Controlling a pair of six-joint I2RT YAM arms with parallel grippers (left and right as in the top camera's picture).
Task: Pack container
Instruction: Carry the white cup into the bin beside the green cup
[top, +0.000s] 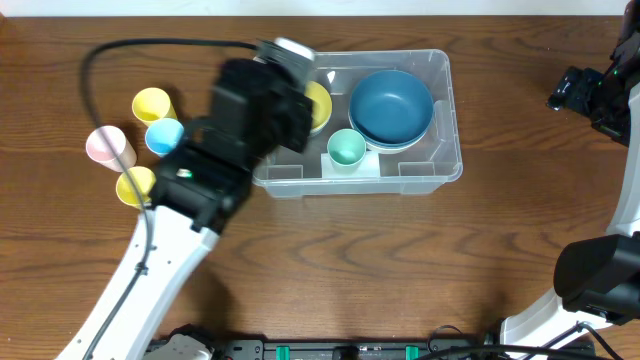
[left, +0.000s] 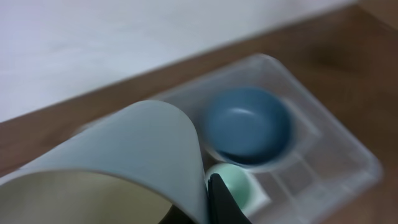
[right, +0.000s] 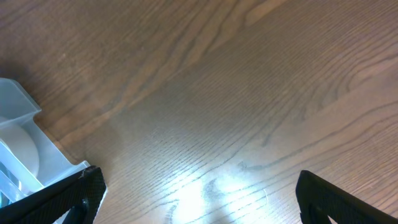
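The container (top: 441, 168), a clear rectangular bin, lies at the middle back of the table. Inside it are stacked blue bowls (top: 391, 105) and a mint green cup (top: 347, 148). My left gripper (left: 208, 200) is shut on the rim of a yellow bowl (top: 320, 106) and holds it over the container's left end. In the left wrist view that bowl (left: 124, 146) fills the foreground, with the blue bowls (left: 249, 124) and green cup (left: 236, 183) behind it. Far right of the container, my right gripper (right: 202, 205) hangs open over bare wood.
Left of the container stand several loose cups: a yellow cup (top: 151, 103), a blue cup (top: 164, 136), a pink cup (top: 108, 146) and another yellow cup (top: 134, 185). A black cable (top: 120, 50) loops over the back left. A container corner (right: 18, 115) shows in the right wrist view.
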